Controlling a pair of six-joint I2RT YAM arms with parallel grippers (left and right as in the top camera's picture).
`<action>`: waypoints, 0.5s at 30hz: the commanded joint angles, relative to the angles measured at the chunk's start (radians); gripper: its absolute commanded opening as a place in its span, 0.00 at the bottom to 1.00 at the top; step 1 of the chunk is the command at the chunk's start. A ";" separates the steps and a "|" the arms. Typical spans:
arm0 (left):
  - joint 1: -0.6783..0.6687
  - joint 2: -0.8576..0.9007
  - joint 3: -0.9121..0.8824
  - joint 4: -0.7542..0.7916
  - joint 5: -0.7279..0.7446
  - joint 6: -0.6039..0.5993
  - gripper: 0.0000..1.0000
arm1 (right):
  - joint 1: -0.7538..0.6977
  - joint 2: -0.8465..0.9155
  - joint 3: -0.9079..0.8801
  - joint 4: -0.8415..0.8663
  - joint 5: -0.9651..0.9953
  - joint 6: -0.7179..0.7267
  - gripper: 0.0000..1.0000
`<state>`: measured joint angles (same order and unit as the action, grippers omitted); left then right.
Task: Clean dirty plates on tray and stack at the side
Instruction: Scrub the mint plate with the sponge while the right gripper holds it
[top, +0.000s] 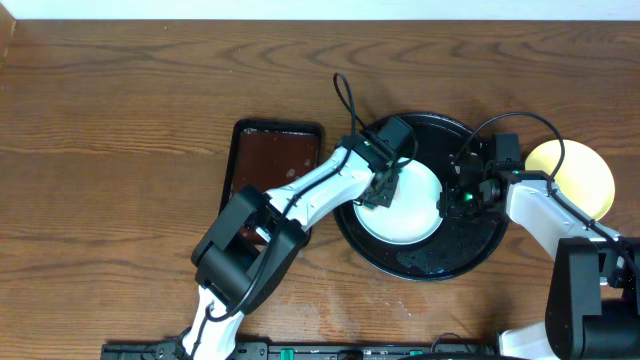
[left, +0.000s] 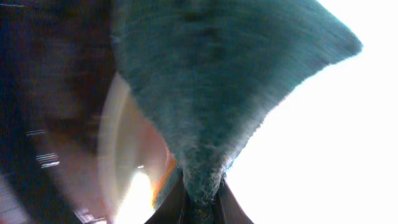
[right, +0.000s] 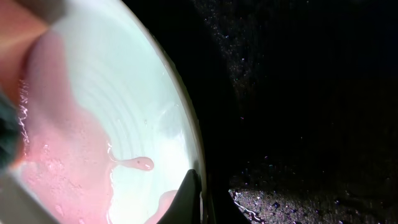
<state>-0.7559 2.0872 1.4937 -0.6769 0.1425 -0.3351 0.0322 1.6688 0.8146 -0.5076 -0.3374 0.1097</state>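
A white plate (top: 412, 218) lies on the round black tray (top: 420, 272). My left gripper (top: 384, 190) is over the plate's left part, shut on a teal cloth (left: 230, 74) that hangs in front of its jaws (left: 202, 208). My right gripper (top: 450, 197) is shut on the plate's right rim. The right wrist view shows its fingers (right: 202, 199) pinching the rim of the plate (right: 130, 106), which carries a wet pink smear. The tray's wet black floor (right: 298, 93) is beside it. A pale yellow plate (top: 582, 172) lies on the table right of the tray. A third plate is not in view.
A rectangular dark reddish-brown tray (top: 268, 155) lies left of the black tray, under the left arm. The wooden table (top: 120, 150) stretches away to the left. The right arm's cables arch over the black tray's far rim.
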 joint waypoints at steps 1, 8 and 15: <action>-0.039 0.037 -0.032 0.014 0.295 0.080 0.08 | 0.015 0.033 -0.026 -0.026 0.053 -0.036 0.01; -0.061 0.037 -0.032 0.105 0.364 0.078 0.08 | 0.015 0.033 -0.026 -0.024 0.053 -0.036 0.01; -0.035 0.037 -0.032 0.109 0.352 0.072 0.08 | 0.015 0.033 -0.026 -0.024 0.052 -0.036 0.01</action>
<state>-0.8074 2.1059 1.4776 -0.5644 0.4618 -0.2798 0.0322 1.6688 0.8146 -0.5076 -0.3370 0.1093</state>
